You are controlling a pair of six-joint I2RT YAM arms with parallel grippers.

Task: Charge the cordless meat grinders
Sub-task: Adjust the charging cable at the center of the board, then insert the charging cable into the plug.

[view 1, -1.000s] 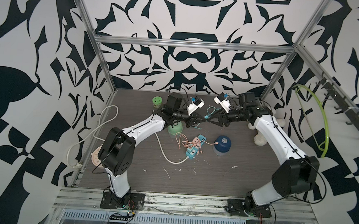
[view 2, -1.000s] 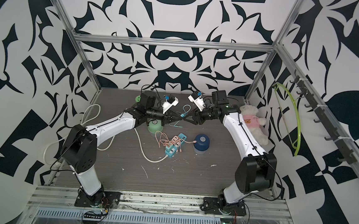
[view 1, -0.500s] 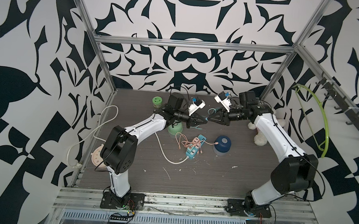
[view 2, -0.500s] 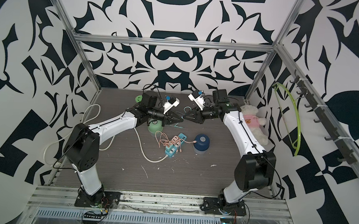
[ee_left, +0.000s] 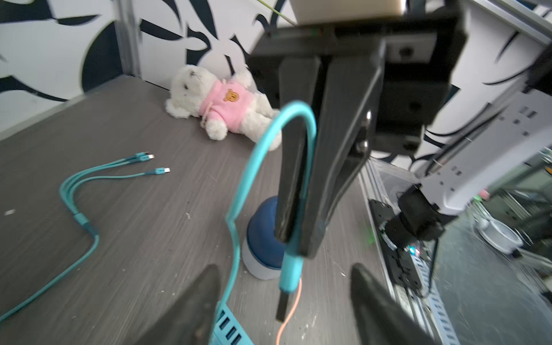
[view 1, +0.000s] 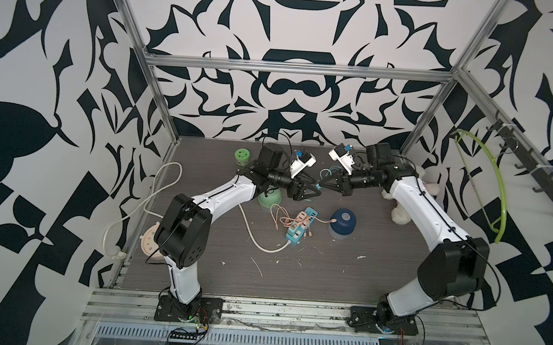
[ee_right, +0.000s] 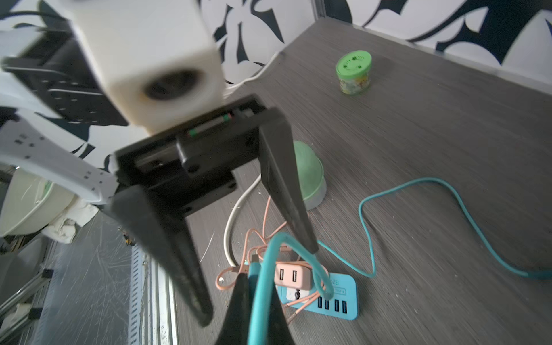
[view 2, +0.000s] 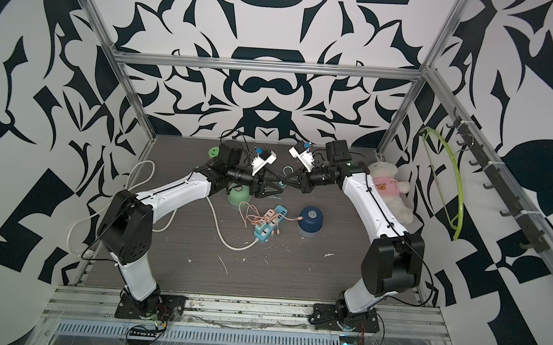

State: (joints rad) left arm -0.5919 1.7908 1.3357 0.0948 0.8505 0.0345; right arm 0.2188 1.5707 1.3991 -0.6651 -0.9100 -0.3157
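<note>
The mint green grinder (view 1: 269,199) stands under my left forearm, also seen in the right wrist view (ee_right: 309,176). The dark blue grinder (view 1: 342,221) (ee_left: 263,239) stands right of the blue power strip (view 1: 299,228); a pink cable (view 1: 321,220) reaches its side. Above the strip my two grippers meet tip to tip. My right gripper (view 1: 323,184) (ee_right: 257,286) is shut on the plug end of a teal cable (ee_left: 291,268). My left gripper (view 1: 315,192) (ee_left: 283,298) stands open around that plug without touching it.
The teal cable (ee_right: 418,215) trails across the floor to its loose small plugs (ee_left: 149,167). A bright-green lidded jar (view 1: 242,156) stands at the back left. A white teddy in pink (view 2: 389,188) lies at the right wall. A white mains cord (view 1: 254,238) feeds the strip.
My left gripper has opened and let go of the teal plug. My right gripper has moved in and shut on it.
</note>
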